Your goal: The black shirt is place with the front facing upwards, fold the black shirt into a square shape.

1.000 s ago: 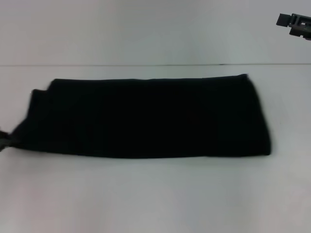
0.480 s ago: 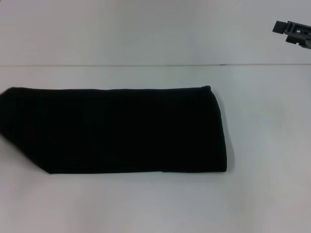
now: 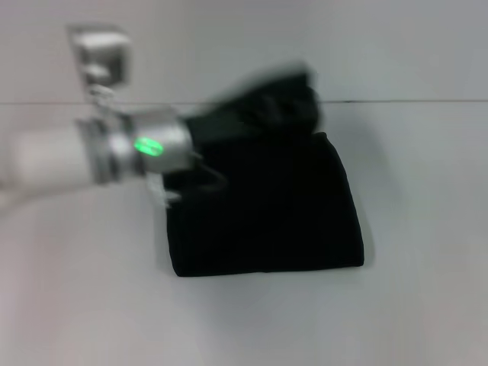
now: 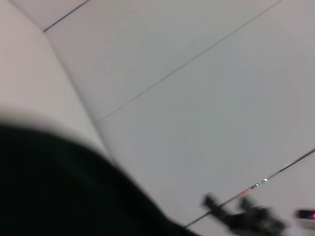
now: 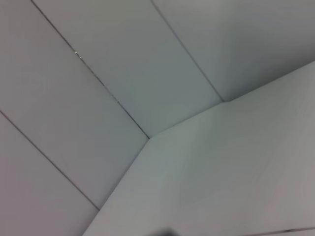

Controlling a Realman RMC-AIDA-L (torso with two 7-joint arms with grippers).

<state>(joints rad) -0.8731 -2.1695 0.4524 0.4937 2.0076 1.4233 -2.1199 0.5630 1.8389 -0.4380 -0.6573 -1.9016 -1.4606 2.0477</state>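
The black shirt [image 3: 267, 217] lies on the white table in the middle of the head view, being folded into a roughly square block with its plain black side up. No lettering or label shows. My left arm reaches in from the left, and my left gripper [image 3: 293, 95] holds the shirt's left end lifted above the far right part of the cloth, blurred by motion. In the left wrist view, black cloth [image 4: 49, 187] fills the corner close to the camera. My right gripper [image 4: 243, 219] shows only there, small and far off.
The white table [image 3: 412, 297] stretches around the shirt, and a thin seam runs across the table behind it. The right wrist view shows the white table top and pale wall panels.
My left arm has swung in from the left, carrying the shirt's left end up and over to the right. The flat part of the cloth is now about half as wide. The right gripper has left the head view.
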